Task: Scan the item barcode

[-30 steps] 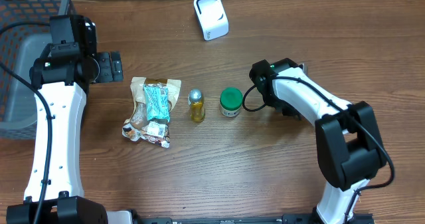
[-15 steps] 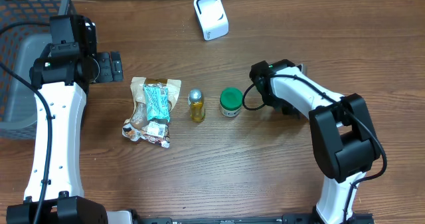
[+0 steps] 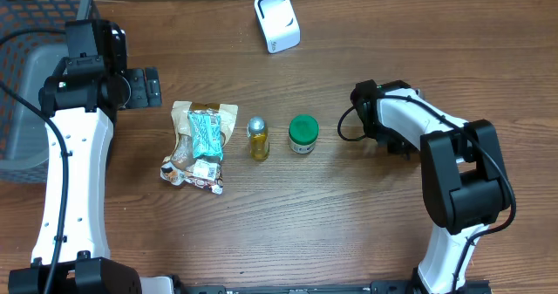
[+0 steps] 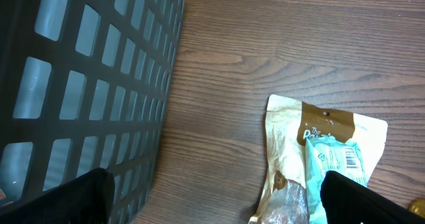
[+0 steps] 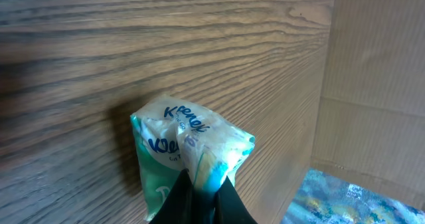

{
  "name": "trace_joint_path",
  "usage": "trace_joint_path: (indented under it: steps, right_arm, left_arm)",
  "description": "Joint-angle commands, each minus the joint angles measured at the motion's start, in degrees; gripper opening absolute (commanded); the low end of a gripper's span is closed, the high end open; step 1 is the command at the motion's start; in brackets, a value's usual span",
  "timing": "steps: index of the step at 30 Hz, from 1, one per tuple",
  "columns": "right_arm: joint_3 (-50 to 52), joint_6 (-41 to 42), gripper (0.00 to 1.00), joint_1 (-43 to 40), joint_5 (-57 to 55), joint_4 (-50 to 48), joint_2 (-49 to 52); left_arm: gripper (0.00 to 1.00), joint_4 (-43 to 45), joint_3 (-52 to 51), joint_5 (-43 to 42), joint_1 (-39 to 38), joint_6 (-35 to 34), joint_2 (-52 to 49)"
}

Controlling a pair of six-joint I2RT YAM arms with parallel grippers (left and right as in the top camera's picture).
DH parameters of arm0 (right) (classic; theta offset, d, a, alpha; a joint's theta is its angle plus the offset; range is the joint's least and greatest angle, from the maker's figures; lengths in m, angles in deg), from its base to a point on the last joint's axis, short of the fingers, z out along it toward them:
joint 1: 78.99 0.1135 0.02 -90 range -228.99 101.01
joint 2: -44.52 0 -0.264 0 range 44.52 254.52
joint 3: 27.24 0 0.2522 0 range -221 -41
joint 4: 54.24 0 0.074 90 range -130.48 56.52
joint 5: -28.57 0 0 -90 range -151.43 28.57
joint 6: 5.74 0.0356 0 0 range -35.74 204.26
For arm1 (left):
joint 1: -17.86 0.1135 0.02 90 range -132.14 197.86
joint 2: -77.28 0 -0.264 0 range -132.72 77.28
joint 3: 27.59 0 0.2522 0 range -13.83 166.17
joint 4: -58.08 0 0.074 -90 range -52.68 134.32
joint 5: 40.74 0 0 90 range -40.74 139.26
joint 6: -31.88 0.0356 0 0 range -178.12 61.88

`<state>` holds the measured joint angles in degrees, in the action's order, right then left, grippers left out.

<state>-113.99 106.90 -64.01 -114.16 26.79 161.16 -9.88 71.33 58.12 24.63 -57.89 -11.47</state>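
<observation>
A: What should the right arm [image 3: 410, 121] mind at this step?

B: Its jaws are closed on a pinched fold of a soft green-and-white pack [image 5: 180, 139]. The pack is at the right side of the surface [image 3: 349, 233], well apart from the white scanner [image 3: 277, 21] at the far edge. Held by a fold, the pack will likely swing, so the arm should carry it slowly. It should then turn the barcoded face square to the scanner's front. No barcode shows on the side in view, so it is probably underneath or behind.

A: Can any writing be read?

B: "Kleenex" in blue script, with letters beginning "We" below it; the rest is lost in creases. The left arm [image 3: 77, 146] has its jaws wide apart and empty beside the basket [image 4: 80, 84]. Near them a tan pouch [image 4: 292, 127] reads "The P…", and the teal packet [image 4: 332, 159] lying on it shows a printed barcode.
</observation>
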Motion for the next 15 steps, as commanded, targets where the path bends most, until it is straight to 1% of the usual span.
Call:
trace_joint_path:
  steps: [1,9,11,15]
  right_arm:
    - [0.2,-0.5,0.06,0.6,0.7,-0.2,0.5]
    - [0.2,-0.4,0.08,0.6,3.5,-1.2,0.6]
    - [0.2,-0.6,0.13,0.6,3.5,-1.2,0.6]
    - [0.2,-0.6,0.17,1.0,4.1,-1.2,0.6]
  left_arm:
    - [1.00,0.2,1.3,0.3,0.0,1.1,0.9]
    - [1.00,0.2,1.3,0.3,0.0,1.1,0.9]
    - [1.00,0.2,1.3,0.3,0.0,1.1,0.9]
    - [1.00,0.2,1.3,0.3,0.0,1.1,0.9]
